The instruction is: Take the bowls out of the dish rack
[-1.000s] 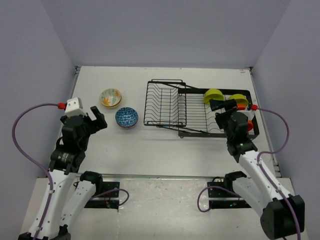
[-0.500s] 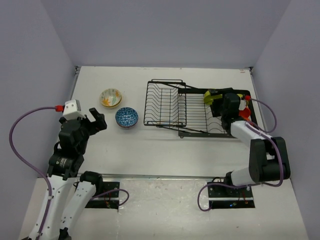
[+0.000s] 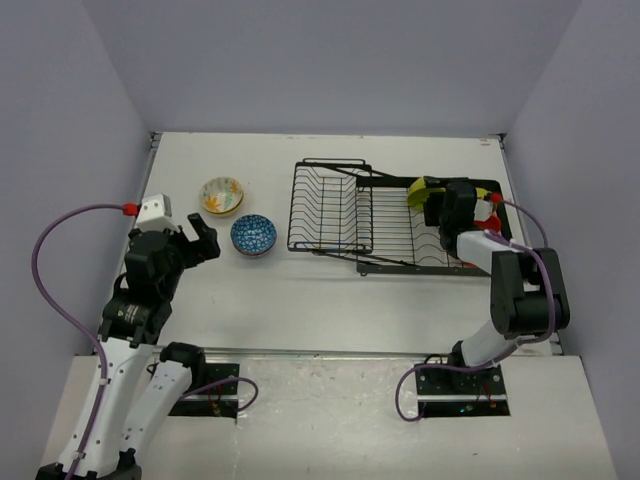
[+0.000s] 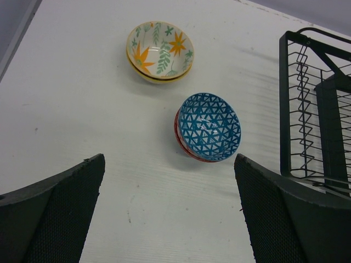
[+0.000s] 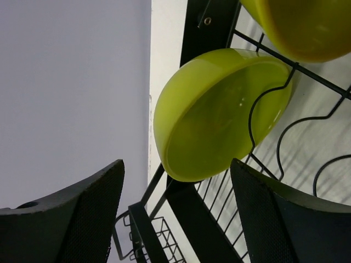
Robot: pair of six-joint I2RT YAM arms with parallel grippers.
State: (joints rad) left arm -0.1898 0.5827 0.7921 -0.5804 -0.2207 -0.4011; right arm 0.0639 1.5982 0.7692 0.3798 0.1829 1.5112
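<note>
Step in hand, as I judge it: the right arm is going for the next bowl in the dish rack.

- Right gripper: jaws apart, nothing between the pads. It is over the rack's flat section, near its middle.
- Lime green bowl: stands on edge in the rack's wire slots, tilted, hollow side toward the wrist camera. It sits ahead of the open fingers. I cannot tell whether either pad touches it.
- Second bowl: yellowish in this view, in the next slot and close beside the green one.
- Left gripper: jaws wide apart, empty, hovering over the table well left of the rack.
- Floral bowl and blue-patterned bowl: upright on the table left of the rack. Each shows a second rim beneath it, so each may be nested in another bowl.

Risks from here (judgement):
1. The glazed rim is curved and tilted. If the jaws close off-centre, the bowl could squirt out sideways or roll along the wires.
2. A wire loop crosses the bowl's face. Lifting at an angle could snag the rim and drag the rack.
3. The neighbouring bowl is close, so a wide finger could knock it out of its slot.
4. A shallow pinch on the rim alone may slip during the carry out of the rack.
</note>
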